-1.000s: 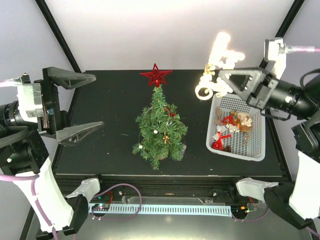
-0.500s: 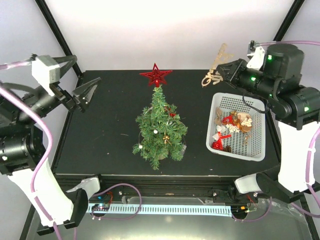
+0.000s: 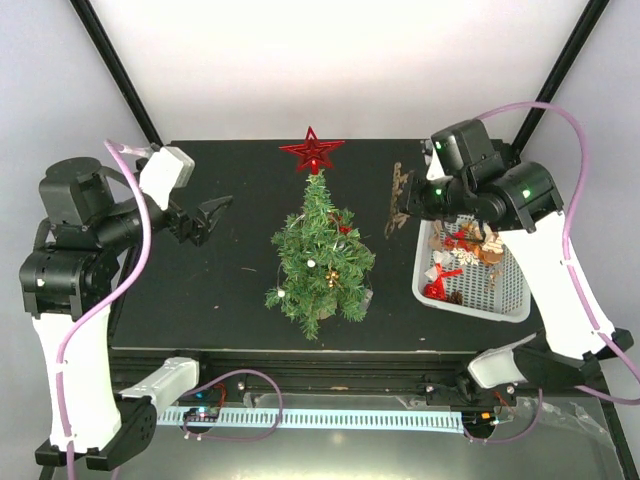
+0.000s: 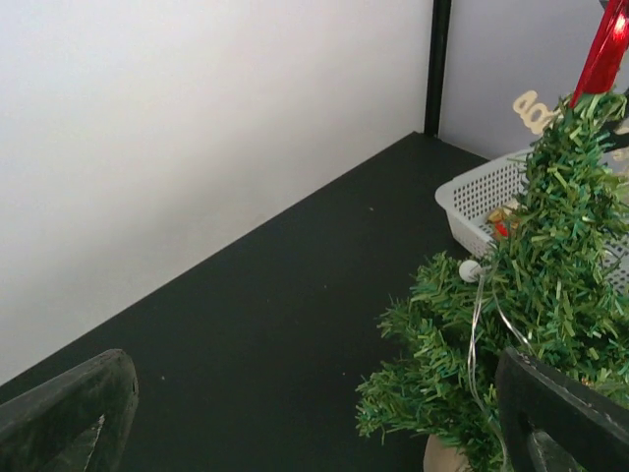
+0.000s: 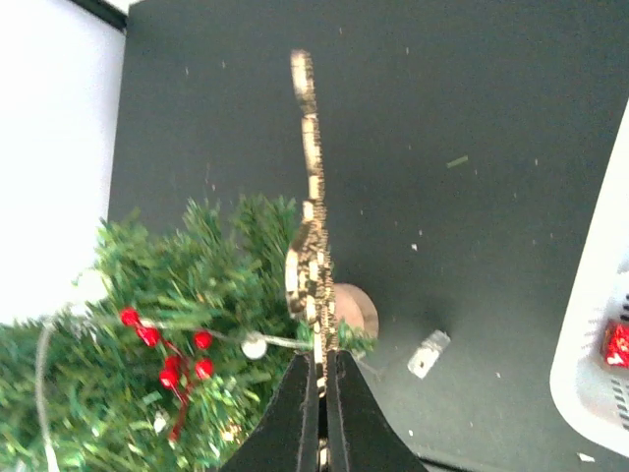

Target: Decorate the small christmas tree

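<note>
The small christmas tree [image 3: 320, 262] stands mid-table with a red star [image 3: 312, 152] on top, red berries, white beads and a gold ornament. It also shows in the left wrist view [image 4: 531, 324] and the right wrist view [image 5: 157, 344]. My right gripper [image 3: 403, 210] is shut on a flat gold glitter ornament [image 5: 310, 197], held edge-on above the table between the tree and the basket. My left gripper [image 3: 205, 218] is open and empty, left of the tree, pointing at it.
A white basket [image 3: 520, 290] at the right holds several red, white and brown ornaments. A small white scrap [image 5: 428, 354] lies on the black table near the tree's brown base [image 5: 356, 310]. Black frame posts stand at the back corners.
Both arms swung down and inward from high outer positions. The right gripper carried the gold ornament down beside the basket's left edge. The left gripper lowered toward the tree's left side.
</note>
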You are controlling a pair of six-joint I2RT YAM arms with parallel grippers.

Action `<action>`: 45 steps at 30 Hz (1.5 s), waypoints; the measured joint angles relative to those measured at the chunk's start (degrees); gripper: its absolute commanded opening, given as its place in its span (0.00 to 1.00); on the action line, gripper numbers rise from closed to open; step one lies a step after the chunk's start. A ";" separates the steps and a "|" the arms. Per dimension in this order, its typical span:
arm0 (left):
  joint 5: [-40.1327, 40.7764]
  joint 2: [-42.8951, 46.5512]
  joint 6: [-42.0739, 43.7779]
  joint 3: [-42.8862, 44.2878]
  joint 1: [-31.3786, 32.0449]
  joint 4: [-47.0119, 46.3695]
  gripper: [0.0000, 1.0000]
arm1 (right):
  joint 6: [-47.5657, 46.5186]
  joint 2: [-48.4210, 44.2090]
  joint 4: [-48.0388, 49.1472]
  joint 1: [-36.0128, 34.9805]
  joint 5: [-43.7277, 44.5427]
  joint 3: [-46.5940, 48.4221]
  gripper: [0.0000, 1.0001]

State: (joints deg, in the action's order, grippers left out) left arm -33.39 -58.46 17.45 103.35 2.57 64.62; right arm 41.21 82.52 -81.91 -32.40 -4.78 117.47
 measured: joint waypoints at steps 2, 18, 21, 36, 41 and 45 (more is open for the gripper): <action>0.42 -0.04 0.37 -0.66 0.55 0.20 0.99 | -0.74 -2.21 0.31 -0.33 -1.44 -3.96 0.01; 5.25 0.59 5.01 -7.89 7.82 2.54 0.99 | 1.11 0.35 -3.91 -17.90 0.39 2.38 0.01; 5.81 0.79 5.49 -8.48 8.13 3.15 0.99 | 1.25 1.27 -4.35 -18.03 0.52 3.58 0.01; 6.36 2.23 6.82 -8.90 8.92 3.34 0.99 | 5.99 -3.52 -4.72 -25.90 4.07 -5.90 0.01; 6.64 4.33 8.87 -10.71 10.93 4.57 0.99 | 11.93 -6.93 -4.74 -34.73 7.67 -9.77 0.01; 6.43 7.10 10.99 -12.57 12.00 6.19 0.99 | 16.22 -9.75 -4.68 -40.89 10.38 -11.63 0.01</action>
State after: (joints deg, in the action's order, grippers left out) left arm -26.96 -51.35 28.45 90.78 14.57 70.81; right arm 57.43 72.77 -86.59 -73.30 5.61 105.84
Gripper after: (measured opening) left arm 0.990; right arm 0.020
